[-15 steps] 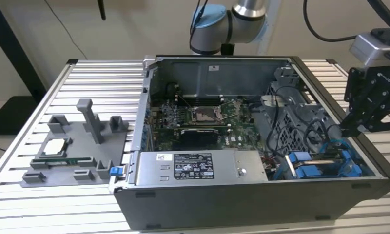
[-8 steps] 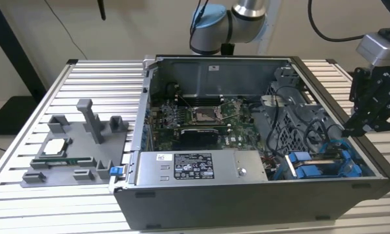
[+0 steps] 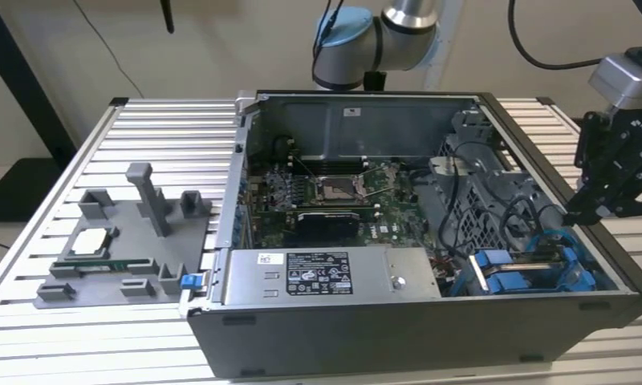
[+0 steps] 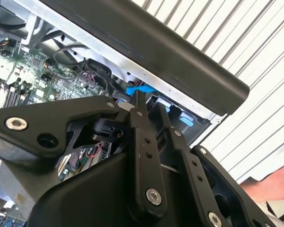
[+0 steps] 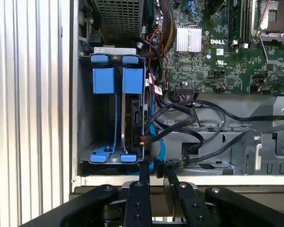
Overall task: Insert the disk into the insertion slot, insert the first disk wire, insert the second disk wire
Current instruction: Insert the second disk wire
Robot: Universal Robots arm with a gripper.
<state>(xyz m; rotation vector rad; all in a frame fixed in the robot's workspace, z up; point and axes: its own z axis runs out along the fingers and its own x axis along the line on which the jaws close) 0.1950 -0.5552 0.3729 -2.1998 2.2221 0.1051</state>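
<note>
You are holding the black two-fingered gripper just over the rim of the open dark grey computer case, at about three o'clock of it in the exterior view. Its jaws are open and, as far as I can judge, are not holding the plug end of the thin blue disk wire. The flat silver-grey disk in its blue carrier is already sitting in the grey metal insertion slot with blue rails, at about four o'clock of the case, so you are working on the wire step. You are wanting the plug squared to the disk's port and kept clear of the black cable bundle lying just beside it. The keying of any plug at the jaws is proving unreadable.
</note>
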